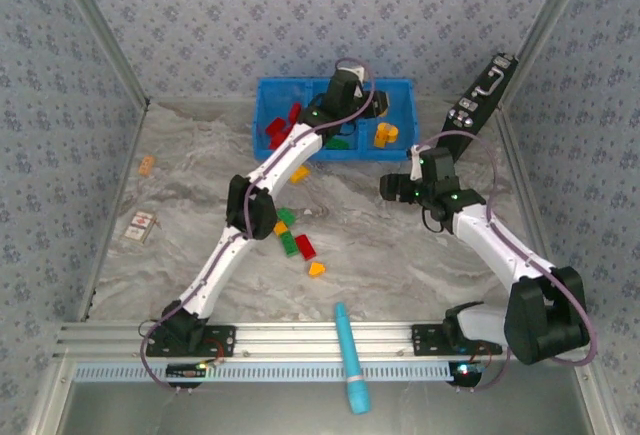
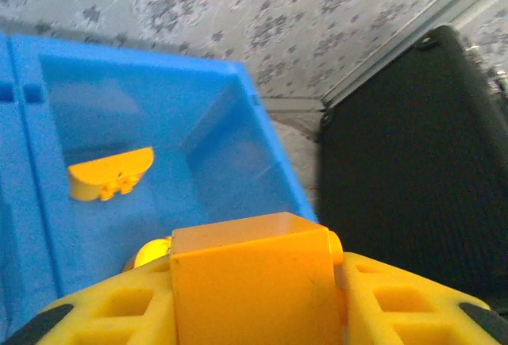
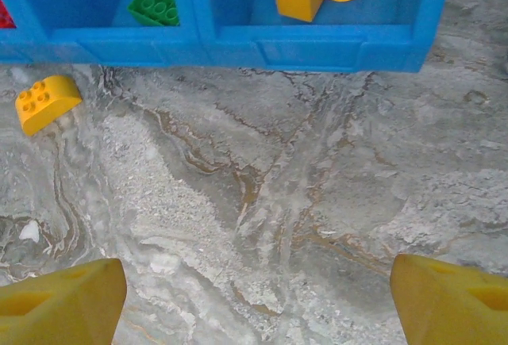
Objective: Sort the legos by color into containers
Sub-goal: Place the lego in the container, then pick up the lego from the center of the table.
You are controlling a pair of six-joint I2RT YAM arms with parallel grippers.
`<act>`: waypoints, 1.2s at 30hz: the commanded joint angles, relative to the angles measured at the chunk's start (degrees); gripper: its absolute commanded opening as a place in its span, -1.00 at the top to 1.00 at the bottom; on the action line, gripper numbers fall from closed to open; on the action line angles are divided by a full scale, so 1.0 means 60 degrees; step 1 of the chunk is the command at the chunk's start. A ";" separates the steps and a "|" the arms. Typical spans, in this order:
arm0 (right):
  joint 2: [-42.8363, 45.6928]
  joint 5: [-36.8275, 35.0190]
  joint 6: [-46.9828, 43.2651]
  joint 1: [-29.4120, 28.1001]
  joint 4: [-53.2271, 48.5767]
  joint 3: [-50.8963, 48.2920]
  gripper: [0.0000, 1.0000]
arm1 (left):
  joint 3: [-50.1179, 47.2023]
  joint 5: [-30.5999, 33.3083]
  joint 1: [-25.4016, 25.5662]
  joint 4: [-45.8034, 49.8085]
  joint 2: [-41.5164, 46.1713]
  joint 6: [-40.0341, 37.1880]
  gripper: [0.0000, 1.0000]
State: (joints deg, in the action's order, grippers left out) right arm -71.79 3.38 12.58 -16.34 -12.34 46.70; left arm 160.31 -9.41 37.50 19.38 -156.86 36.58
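Observation:
My left gripper (image 2: 255,317) is shut on a yellow-orange lego (image 2: 252,270) and hangs over the right compartment of the blue bin (image 2: 48,226), where a rounded yellow lego (image 2: 109,174) lies. From above, the left gripper (image 1: 360,105) is over the bin (image 1: 268,90), which holds red legos (image 1: 283,125) on the left, a green one (image 1: 338,142) in the middle and yellow ones (image 1: 385,135) on the right. My right gripper (image 1: 393,187) is open over bare table, its fingers (image 3: 63,305) wide apart in front of the bin (image 3: 317,44). Loose legos (image 1: 297,245) lie mid-table.
A yellow lego (image 1: 299,173) lies just in front of the bin, and it shows as a rounded yellow lego (image 3: 46,101) in the right wrist view. A teal pen-like cylinder (image 1: 350,355) crosses the front rail. A black device (image 1: 480,95) leans at the back right. A tan scrap (image 1: 147,164) and a small card (image 1: 140,227) lie far left.

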 commanded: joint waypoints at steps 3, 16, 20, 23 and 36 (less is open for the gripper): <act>-0.0420 -0.0334 -0.0018 -0.0386 0.0085 0.0262 -0.77 | 0.0001 -0.0014 -0.0069 -0.0397 -0.0278 0.0180 0.23; -0.1043 -0.0562 0.0086 -0.1205 -0.0041 0.0554 -0.77 | -0.0014 -0.0253 -0.0181 -0.0506 -0.0539 0.0524 -0.13; -0.1043 -0.0563 0.0028 -0.1203 -0.0107 0.0557 -0.77 | 0.0000 -0.0303 -0.0225 -0.0521 -0.0489 0.0512 -0.23; -0.1053 -0.0521 0.0002 -0.1217 -0.0146 0.0594 -0.77 | 0.0008 -0.0438 -0.0300 -0.0437 -0.0334 0.0470 -0.23; -0.3263 0.1123 0.1201 -0.2140 0.0021 0.2297 -0.78 | -0.1786 -0.0340 -0.1402 0.2265 0.3556 -0.3009 -0.19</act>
State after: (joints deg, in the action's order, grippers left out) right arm -88.88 7.68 15.09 -27.53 -12.23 56.55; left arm 152.92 -11.53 31.66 29.52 -147.04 25.58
